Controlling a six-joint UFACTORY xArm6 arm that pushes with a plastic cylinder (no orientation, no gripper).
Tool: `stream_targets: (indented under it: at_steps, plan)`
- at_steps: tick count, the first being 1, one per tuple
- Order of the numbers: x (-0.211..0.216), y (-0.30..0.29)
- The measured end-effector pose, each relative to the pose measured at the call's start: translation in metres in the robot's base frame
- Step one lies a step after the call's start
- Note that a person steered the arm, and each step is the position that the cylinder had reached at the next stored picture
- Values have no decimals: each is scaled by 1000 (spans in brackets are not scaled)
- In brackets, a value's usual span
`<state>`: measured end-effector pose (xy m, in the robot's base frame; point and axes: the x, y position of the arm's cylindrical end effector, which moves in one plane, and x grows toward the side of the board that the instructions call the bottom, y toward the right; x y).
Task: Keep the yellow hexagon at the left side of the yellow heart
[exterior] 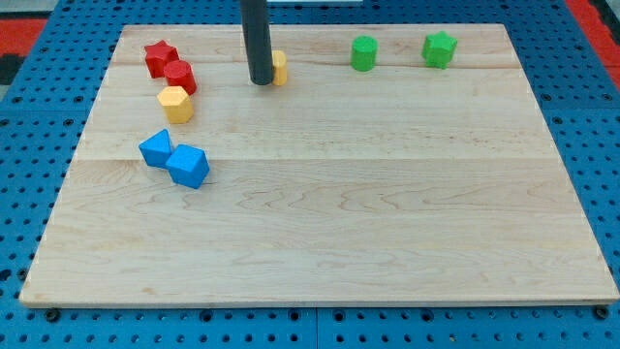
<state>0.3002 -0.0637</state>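
Note:
The yellow hexagon (pixel 175 103) lies near the board's upper left, just below a red cylinder (pixel 180 77). The yellow heart (pixel 279 68) lies to its right near the view's top, partly hidden behind my rod. My tip (pixel 261 82) rests on the board right against the heart's left side, well to the right of the hexagon.
A red star (pixel 159 56) sits at the upper left next to the red cylinder. Two blue blocks (pixel 156 150) (pixel 188 166) lie below the hexagon. A green cylinder (pixel 363 53) and a green star (pixel 439 48) sit at the upper right. The wooden board (pixel 387 213) lies on a blue pegboard.

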Motion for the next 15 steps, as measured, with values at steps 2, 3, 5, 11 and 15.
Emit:
stream_targets:
  at_steps: [2, 3, 5, 11, 15]
  plan:
    - [-13, 29]
    - [-6, 30]
    - [73, -54]
    - [85, -96]
    - [16, 27]
